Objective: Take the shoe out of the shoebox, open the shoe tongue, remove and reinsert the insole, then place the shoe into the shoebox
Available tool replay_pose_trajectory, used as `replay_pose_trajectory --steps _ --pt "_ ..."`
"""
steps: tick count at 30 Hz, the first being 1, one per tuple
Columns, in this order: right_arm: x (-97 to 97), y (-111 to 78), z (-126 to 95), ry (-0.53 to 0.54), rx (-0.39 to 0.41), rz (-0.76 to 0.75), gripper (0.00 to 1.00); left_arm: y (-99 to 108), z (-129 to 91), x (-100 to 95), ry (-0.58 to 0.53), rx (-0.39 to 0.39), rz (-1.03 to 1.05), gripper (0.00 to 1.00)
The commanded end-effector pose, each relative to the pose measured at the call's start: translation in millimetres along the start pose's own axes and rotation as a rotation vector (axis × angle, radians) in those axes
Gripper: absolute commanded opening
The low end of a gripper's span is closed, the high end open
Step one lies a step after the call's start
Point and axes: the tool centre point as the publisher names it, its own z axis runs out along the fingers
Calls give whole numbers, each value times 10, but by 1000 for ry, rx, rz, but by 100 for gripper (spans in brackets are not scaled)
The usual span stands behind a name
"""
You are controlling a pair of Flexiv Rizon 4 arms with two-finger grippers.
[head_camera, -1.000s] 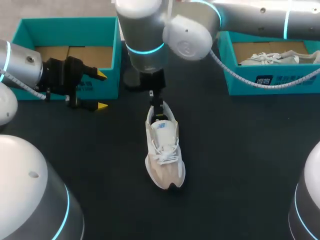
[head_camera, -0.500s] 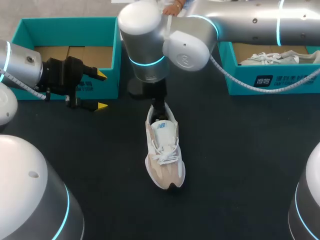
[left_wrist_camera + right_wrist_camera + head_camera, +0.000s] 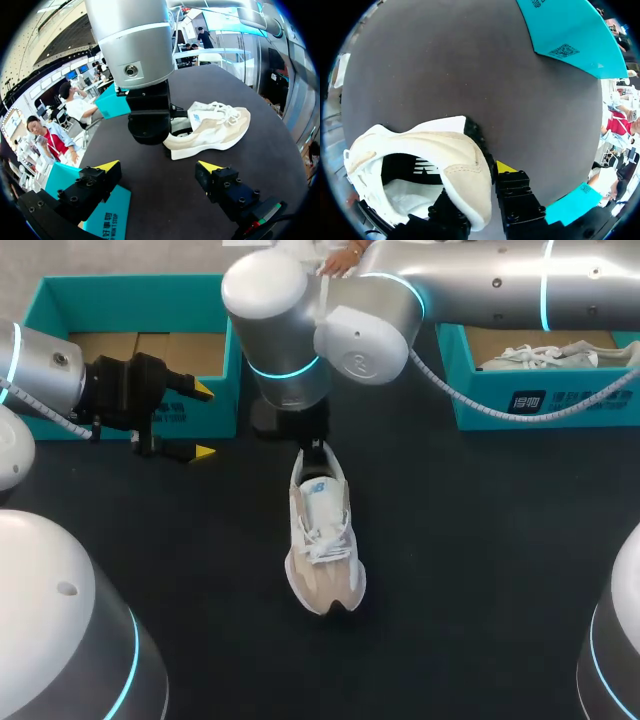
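Right claw (image 3: 315,448) is clamped on the heel of the shoe (image 3: 325,540). In its wrist view one finger is down inside the heel opening and the other, yellow tip showing, is on the outside, so the heel wall is pinched between them. Shoe's out of the box, sitting on its sole around the middle of the dark desk (image 3: 480,560), toe pointing back toward the robot and heel toward the far side. Left claw (image 3: 204,421) is wide open with nothing in it, hanging just in front of the left shoebox (image 3: 140,285), the teal one. The right shoebox (image 3: 520,405) has a second shoe (image 3: 545,355) lying in it.
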Motion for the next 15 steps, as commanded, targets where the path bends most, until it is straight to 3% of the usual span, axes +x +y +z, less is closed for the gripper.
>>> replay_pose_trajectory --steps 1,7,11,15 --pt "21 -187 -370 -18 -23 -3 0 -3 -2 7 0 -3 0 100" --pt "-77 -483 -1142 43 -36 -11 0 -3 -2 7 0 -3 0 100" --pt "-184 -577 -1665 50 -42 -22 0 -3 -2 7 0 -3 0 100" --pt "-293 -664 -1978 21 -117 -28 0 -3 -2 7 0 -3 0 100"
